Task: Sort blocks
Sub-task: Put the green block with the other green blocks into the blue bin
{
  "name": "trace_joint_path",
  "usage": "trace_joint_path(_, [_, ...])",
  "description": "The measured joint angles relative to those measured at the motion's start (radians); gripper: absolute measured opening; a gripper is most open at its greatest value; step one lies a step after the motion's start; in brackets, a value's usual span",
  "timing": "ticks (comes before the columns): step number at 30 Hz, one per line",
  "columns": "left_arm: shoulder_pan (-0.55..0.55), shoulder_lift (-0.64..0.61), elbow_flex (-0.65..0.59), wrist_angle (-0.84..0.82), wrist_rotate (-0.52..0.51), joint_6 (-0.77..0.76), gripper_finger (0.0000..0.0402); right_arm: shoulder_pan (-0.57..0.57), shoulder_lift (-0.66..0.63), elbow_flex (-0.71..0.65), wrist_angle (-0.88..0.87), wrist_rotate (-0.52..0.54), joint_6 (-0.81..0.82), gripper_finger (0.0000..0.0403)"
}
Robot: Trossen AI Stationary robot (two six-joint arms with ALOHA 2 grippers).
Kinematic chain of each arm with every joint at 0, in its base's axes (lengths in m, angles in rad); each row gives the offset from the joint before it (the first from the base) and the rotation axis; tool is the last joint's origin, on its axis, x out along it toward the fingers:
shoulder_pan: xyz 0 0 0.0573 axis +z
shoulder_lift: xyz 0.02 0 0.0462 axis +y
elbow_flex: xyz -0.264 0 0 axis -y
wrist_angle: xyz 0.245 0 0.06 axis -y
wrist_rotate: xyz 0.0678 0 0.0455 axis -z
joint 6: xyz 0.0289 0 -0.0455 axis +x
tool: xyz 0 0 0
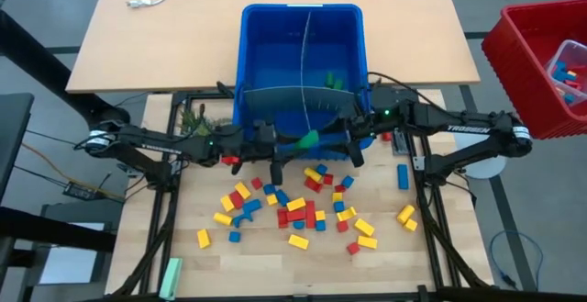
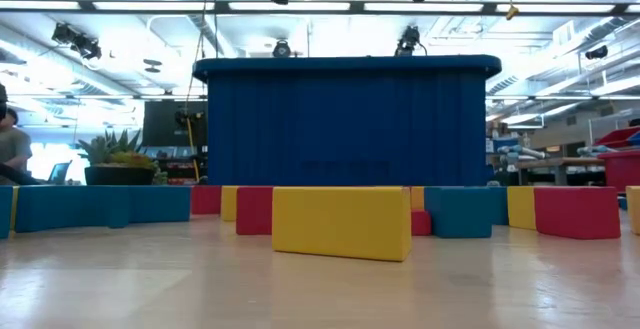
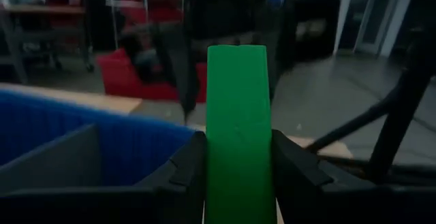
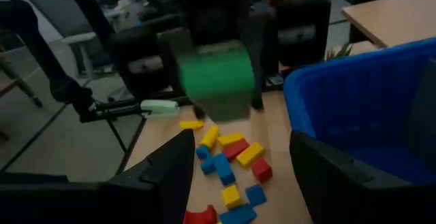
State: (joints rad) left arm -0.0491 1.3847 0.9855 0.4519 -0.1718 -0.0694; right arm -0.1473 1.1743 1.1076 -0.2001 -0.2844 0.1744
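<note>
In the high view, the left gripper [image 1: 305, 141] sits just below centre of the frame, at the near wall of the blue bin [image 1: 266, 54], its fingers [image 3: 182, 173] clamped on a green block [image 1: 309, 139]. The left wrist view shows that block [image 3: 238, 129] standing upright between the 2 dark fingers, filling the middle of the picture, with the bin's blue wall and a grey divider panel [image 3: 48, 159] at lower left.

The right gripper [image 1: 353, 151] hangs just right of the left one, over the bin's near edge; its fingers [image 4: 167, 173] stand apart with nothing between them. In the right wrist view the green block [image 4: 214, 77] shows blurred at upper centre, held by the other arm.

The loose blocks [image 1: 303, 212] lie scattered across the lower middle of the high view, red, yellow and blue, on the wooden table [image 1: 193, 265]. A few green blocks [image 1: 332, 82] rest inside the bin's right compartment. In the low view a yellow block [image 2: 340, 222] lies nearest, in front of the bin.
</note>
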Motion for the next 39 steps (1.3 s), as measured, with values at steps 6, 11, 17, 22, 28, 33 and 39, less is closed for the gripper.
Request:
trace_joint_path(6, [0.000, -0.020, 0.002, 0.060, 0.009, 0.017, 0.0135, 0.026, 0.021, 0.000, 0.089, 0.002, -0.025, 0.0226])
trace_joint_path(11, [0.002, -0.019, -0.001, 0.057, 0.009, 0.015, 0.0136, 0.030, 0.069, 0.000, 0.218, 0.030, -0.037, 0.0226])
trace_joint_path(17, [0.001, -0.021, -0.001, 0.024, 0.011, 0.014, 0.0143, 0.030, 0.130, 0.000, 0.264, -0.009, -0.039, 0.0226])
trace_joint_path(22, [0.000, -0.022, 0.001, 0.025, 0.015, 0.025, 0.0141, 0.029, 0.117, -0.002, 0.290, -0.030, -0.029, 0.0226])
trace_joint_path(28, [0.003, -0.016, -0.002, -0.014, 0.005, 0.041, 0.0141, 0.028, 0.066, 0.000, 0.321, -0.027, -0.032, 0.0226])
trace_joint_path(33, [0.003, -0.017, -0.001, 0.010, -0.002, 0.042, 0.0141, 0.031, 0.078, 0.000, 0.337, -0.006, -0.040, 0.0226])
trace_joint_path(39, [0.003, -0.017, -0.001, 0.042, 0.012, 0.041, 0.0141, 0.031, 0.088, 0.000, 0.321, 0.008, -0.044, 0.0226])
